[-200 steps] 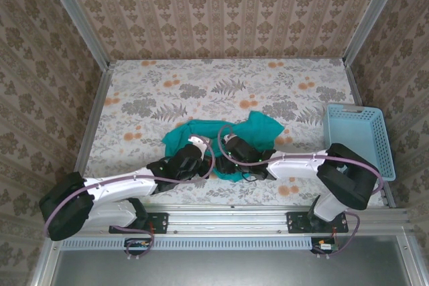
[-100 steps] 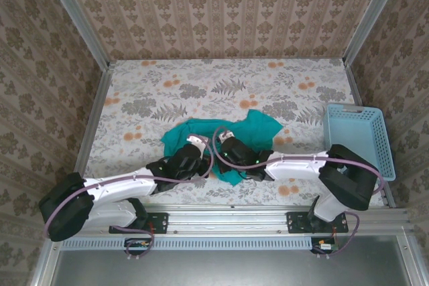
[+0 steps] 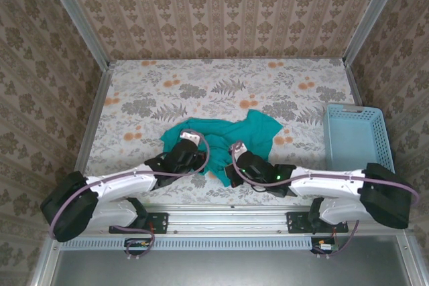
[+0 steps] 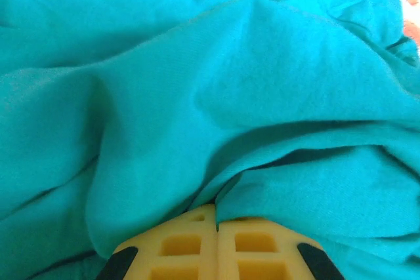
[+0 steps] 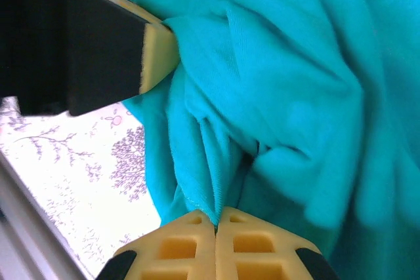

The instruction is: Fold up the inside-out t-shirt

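Bunched inside-out t-shirt (image 3: 231,133) lies near-centre on the floral surface (image 3: 147,92), left fingers (image 4: 180,246) and right fingers (image 5: 176,248) each pinched tight on a fold; drawing apart evenly should spread it.

You've got a light-blue slotted basket (image 3: 355,140) sitting at the right edge of the table, just beside the right wall. The table's covered in a floral cloth (image 3: 201,85) with grey leaves and orange blooms. Patterned beige wallpaper (image 3: 221,11) boxes it in on three sides, and a metal rail (image 3: 228,222) runs along the near edge.
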